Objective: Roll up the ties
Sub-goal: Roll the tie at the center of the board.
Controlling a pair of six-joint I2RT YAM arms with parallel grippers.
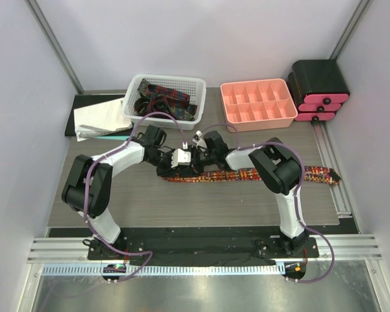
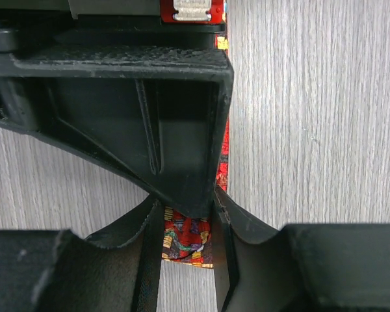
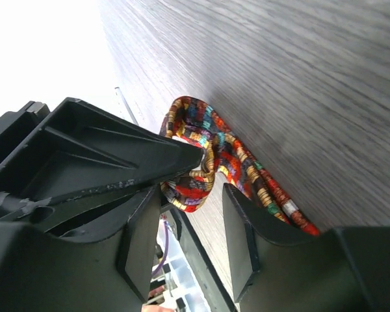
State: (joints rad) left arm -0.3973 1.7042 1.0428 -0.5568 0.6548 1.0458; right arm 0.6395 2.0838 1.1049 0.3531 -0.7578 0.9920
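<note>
One red multicoloured patterned fabric necktie (image 1: 260, 175), flat, centre toward three o'clock. The left gripper (image 2: 186, 227) stands part-open around its curled end; the right gripper (image 3: 188, 221) is closing on the curl.

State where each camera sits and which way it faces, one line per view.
Top external: above and behind the bases, looking down on the table; the left arm, right arm and red patterned tie show.
Left wrist: on the left wrist, facing down; the left gripper is part-open around the tie's end.
Right wrist: on the right wrist, tilted, skimming the tabletop; the right gripper is open at a fold of tie.
Shared: all three see the tie.
</note>
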